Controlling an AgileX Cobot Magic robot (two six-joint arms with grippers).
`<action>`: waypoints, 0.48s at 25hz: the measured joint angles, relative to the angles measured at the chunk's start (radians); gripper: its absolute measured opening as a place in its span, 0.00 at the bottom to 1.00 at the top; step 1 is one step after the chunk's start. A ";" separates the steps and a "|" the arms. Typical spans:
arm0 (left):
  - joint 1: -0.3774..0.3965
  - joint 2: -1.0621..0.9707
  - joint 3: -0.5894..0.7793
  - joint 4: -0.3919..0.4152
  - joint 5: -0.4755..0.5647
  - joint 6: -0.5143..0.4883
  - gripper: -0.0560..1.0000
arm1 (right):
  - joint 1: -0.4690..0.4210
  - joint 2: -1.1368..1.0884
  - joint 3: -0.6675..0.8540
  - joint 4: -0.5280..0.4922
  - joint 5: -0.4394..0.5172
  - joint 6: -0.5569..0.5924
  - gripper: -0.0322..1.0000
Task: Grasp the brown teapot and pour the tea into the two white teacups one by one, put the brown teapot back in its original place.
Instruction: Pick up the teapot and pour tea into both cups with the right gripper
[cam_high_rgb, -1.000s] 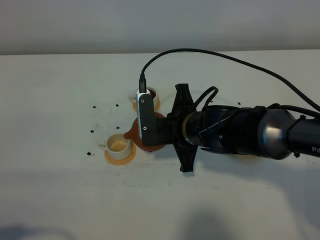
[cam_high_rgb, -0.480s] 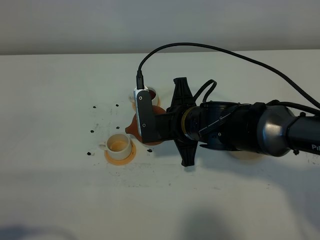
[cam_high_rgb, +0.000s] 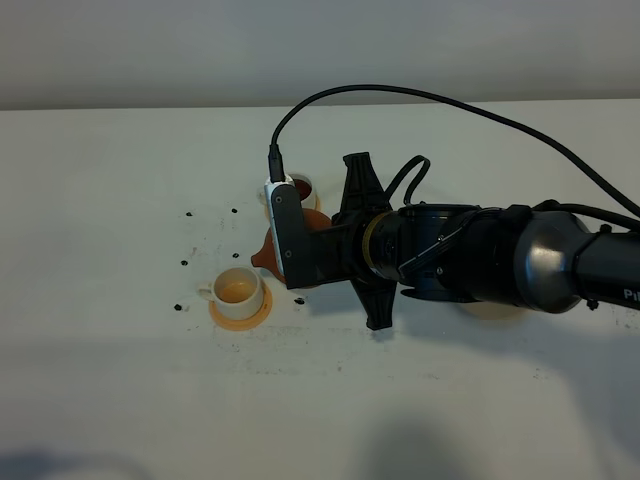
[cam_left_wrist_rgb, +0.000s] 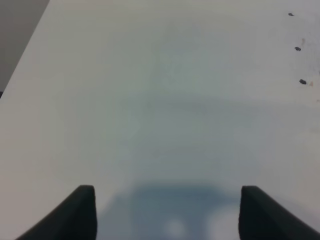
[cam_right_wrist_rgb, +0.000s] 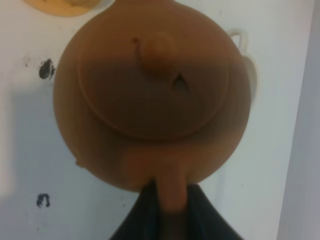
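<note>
Left claw (cam_left_wrist_rgb: 167, 212): one, over bare table (cam_left_wrist_rgb: 160, 90). Its two dark fingertips (cam_left_wrist_rgb: 82, 212) are spread wide with nothing between them. Three dark specks (cam_left_wrist_rgb: 298, 48) dot the table near it. This claw does not show in the overhead view.

Overhead view, left to right:

At least six such specks are scattered left of centre.

Cups: two, both white.
- The near cup (cam_high_rgb: 238, 290) stands on an orange coaster (cam_high_rgb: 222, 314). Its handle points left and the inside is amber-toned.
- The far cup (cam_high_rgb: 311, 188) sits just beyond the teapot, partly hidden by the camera housing (cam_high_rgb: 288, 235). It has dark tea (cam_high_rgb: 299, 186) in it.

Teapot (cam_high_rgb: 268, 252): one, reddish-brown, between the two cups.
- The spout points left toward the near cup, with the tip just beside that cup's rim and not over it.
- The body is mostly hidden under the housing.
- In the right wrist view the lid is on and the knob is visible.
- Cannot tell if the pot rests on the table or hangs above it.

Right claw (cam_right_wrist_rgb: 171, 210): pinched narrow on the teapot's loop handle.

An orange sliver (cam_right_wrist_rgb: 65, 6) shows past the pot in the right wrist view. Cannot tell which cup it belongs to.

Arm (cam_high_rgb: 480, 260): one, black, reaching in from the right.

Cable (cam_high_rgb: 420, 95): one, black, looping over to the housing.

Writing: white lettering (cam_high_rgb: 630, 297) at the arm's right edge, cut off. Only "Pi" is readable.
</note>
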 joint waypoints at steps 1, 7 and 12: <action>0.000 0.000 0.000 0.000 0.000 0.000 0.59 | 0.000 0.000 0.000 0.000 0.000 0.000 0.12; 0.000 0.000 0.000 0.000 0.000 0.000 0.59 | 0.019 0.000 0.000 -0.010 0.000 0.000 0.12; 0.000 0.000 0.000 0.000 0.000 0.000 0.59 | 0.020 0.000 0.000 -0.026 -0.002 -0.007 0.12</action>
